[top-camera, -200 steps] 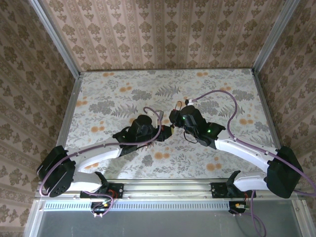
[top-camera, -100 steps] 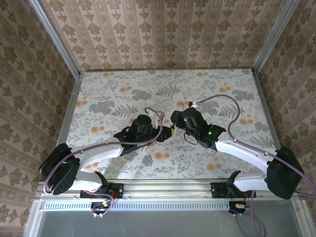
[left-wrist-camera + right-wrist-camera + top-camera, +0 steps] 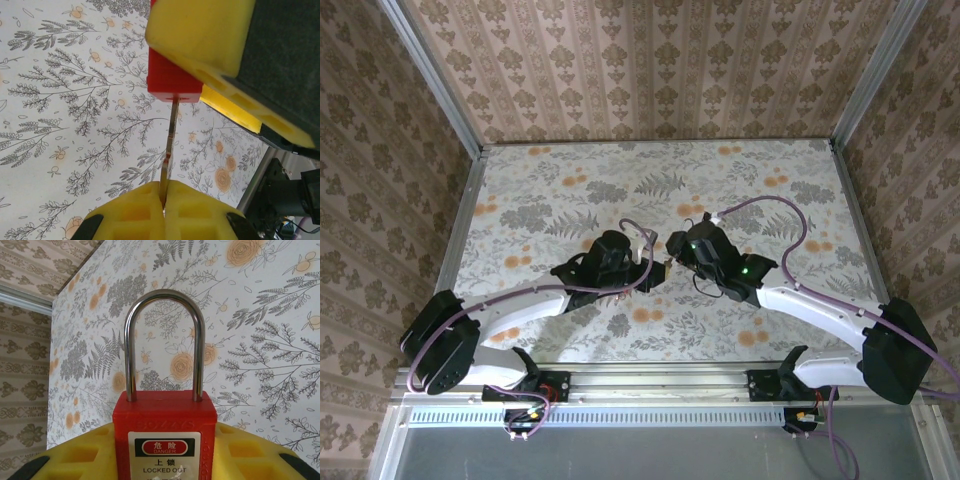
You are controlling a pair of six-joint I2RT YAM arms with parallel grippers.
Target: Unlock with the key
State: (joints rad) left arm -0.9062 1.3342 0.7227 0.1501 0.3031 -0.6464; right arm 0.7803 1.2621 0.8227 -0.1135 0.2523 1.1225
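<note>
While the right claw (image 3: 165, 460) pinches the red padlock (image 3: 165, 422) upright above the flowered worktop (image 3: 800, 290), the left claw (image 3: 164, 199) is pressed shut on the key (image 3: 171, 125). The key's blade runs straight up into the lock's underside. Both legs of the steel shackle (image 3: 164, 296) still sit in the body, so the lock looks fastened. The step in hand appears to be the start of the insertion. The move after that calls for a clean twist of the left wrist about the blade's own line, with the right claw holding firm so the body cannot turn with it. Compared with a second ago, the two wrists have stayed close together over mid-worktop and the right arm's cable arcs lower.
</note>
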